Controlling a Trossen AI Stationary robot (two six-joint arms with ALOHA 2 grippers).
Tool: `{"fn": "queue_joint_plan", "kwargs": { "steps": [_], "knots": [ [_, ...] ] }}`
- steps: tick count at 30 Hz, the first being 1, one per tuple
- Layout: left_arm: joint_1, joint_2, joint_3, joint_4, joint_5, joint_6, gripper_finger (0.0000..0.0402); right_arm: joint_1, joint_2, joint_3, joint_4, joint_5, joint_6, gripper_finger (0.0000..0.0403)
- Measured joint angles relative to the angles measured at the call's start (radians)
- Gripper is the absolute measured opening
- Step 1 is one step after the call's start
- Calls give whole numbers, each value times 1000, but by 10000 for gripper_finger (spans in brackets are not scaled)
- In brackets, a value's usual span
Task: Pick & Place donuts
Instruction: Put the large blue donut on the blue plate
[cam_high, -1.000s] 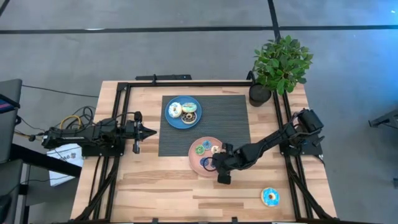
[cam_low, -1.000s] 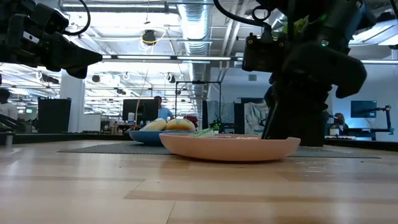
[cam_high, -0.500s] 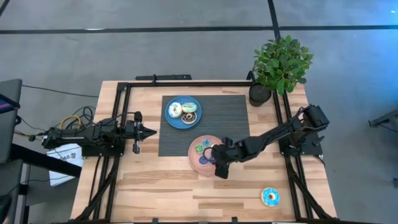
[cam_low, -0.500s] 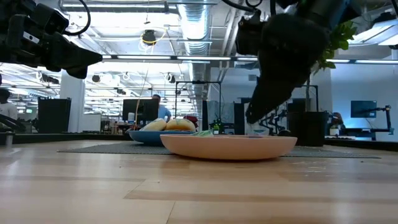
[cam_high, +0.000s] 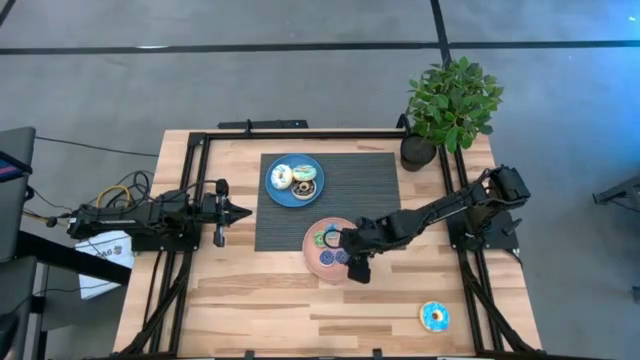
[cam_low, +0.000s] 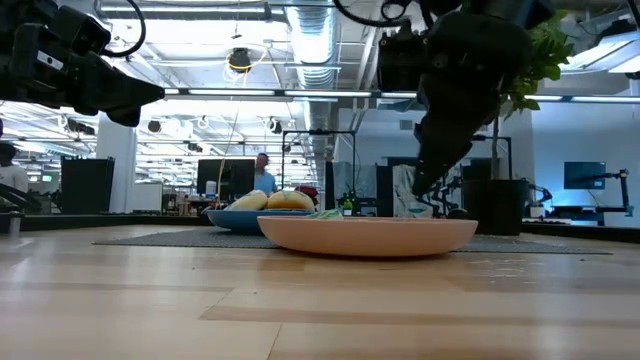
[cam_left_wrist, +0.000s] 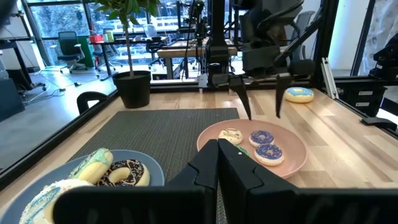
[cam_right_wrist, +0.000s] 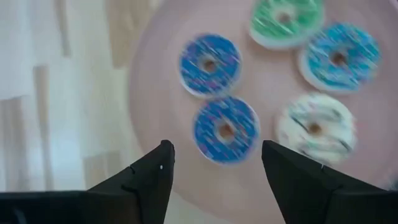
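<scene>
— So where does the right gripper (cam_high: 352, 262) stand?

— Above the pink plate (cam_high: 312, 252), at the side nearest the table's front edge, fingers spread apart with nothing between them. In its wrist view a blue donut (cam_right_wrist: 226, 129) lies on the plate straight ahead of the gap between the fingers, with a second blue one (cam_right_wrist: 209, 64) just beyond it.

— What else is on that plate?

— A green donut (cam_right_wrist: 286, 21), a teal one (cam_right_wrist: 339, 56) and a white one (cam_right_wrist: 314, 129), all flat, close together.

— And the other dish?

— The blue plate (cam_high: 281, 194) on the dark mat (cam_high: 370, 190) holds three: pale-iced ones and a dark brown ring (cam_left_wrist: 124, 173).

— Anything left out?

— One blue-iced donut (cam_high: 434, 317) sits alone on the wood near the front right corner, well apart from both plates. The right arm is far nearer it, I'd judge.

— The left gripper (cam_high: 240, 211)?

— Parked at the left of the mat, fingers together.
</scene>
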Motion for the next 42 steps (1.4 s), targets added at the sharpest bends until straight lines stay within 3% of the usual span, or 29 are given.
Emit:
{"fn": "queue_joint_plan", "kwargs": {
  "steps": [8, 19, 25, 29, 38, 42],
  "knots": [
    [0, 0, 0, 0, 0, 0, 0, 32, -44, 69, -224, 7, 214, 208],
    [0, 0, 0, 0, 0, 0, 0, 370, -154, 69, -497, 154, 799, 160],
    [0, 0, 0, 0, 0, 0, 0, 483, -121, 69, -496, 159, 903, 149],
    [0, 0, 0, 0, 0, 0, 0, 481, -112, 68, -512, 99, 1063, 163],
    [0, 0, 0, 0, 0, 0, 0, 558, -119, 68, -570, -19, 1300, 252],
    [0, 0, 0, 0, 0, 0, 0, 609, -119, 68, -633, -78, 1378, 273]
  ]
}}
